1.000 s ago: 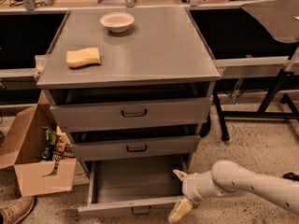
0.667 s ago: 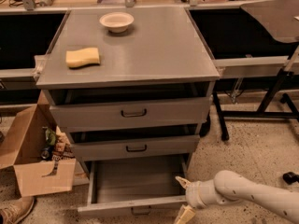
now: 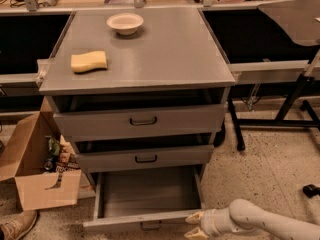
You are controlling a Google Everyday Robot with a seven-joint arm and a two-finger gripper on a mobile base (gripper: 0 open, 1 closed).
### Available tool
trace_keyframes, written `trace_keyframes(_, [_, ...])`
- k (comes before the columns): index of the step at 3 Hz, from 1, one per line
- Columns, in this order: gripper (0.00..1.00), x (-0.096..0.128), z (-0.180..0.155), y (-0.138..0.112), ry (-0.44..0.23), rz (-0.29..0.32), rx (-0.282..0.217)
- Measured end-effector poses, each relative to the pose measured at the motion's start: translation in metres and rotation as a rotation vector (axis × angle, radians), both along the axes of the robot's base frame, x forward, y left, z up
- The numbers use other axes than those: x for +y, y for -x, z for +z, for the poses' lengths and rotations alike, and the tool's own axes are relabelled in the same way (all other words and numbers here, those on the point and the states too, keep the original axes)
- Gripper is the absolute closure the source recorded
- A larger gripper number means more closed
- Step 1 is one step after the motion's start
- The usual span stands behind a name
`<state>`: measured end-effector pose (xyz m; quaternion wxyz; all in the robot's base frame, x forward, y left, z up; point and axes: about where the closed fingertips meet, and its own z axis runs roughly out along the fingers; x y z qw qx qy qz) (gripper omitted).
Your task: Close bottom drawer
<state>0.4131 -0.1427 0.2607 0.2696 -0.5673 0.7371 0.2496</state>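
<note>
The bottom drawer [image 3: 145,199] is the lowest of the grey cabinet's three and stands pulled out, its inside bare. Its slim front panel [image 3: 135,222] carries a small dark pull handle [image 3: 150,227] at the frame's lower edge. My gripper [image 3: 193,225] is low at the right end of that front panel, on a white arm [image 3: 260,224] that comes in from the lower right. Its cream fingertips [image 3: 194,217] are spread apart and hold nothing. I cannot tell whether they touch the panel.
The middle drawer [image 3: 145,159] and top drawer [image 3: 142,120] each stand slightly out. A yellow sponge [image 3: 89,61] and a white bowl [image 3: 125,23] sit on the cabinet top. An open cardboard box [image 3: 40,174] stands on the floor at the left. Black table legs [image 3: 280,119] stand at the right.
My gripper has dropped lower, from beside the open drawer's right side down to the right end of its front panel. The drawer stands about as far out as before.
</note>
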Motion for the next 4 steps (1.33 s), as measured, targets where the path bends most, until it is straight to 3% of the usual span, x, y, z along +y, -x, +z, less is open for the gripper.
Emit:
trace_keyframes(2, [0.95,-0.003,-0.012,-0.001,0.025,-0.003,-0.01])
trace_keyframes(4, [1.0,-0.058,-0.092,-0.007,0.195,0.057,-0.092])
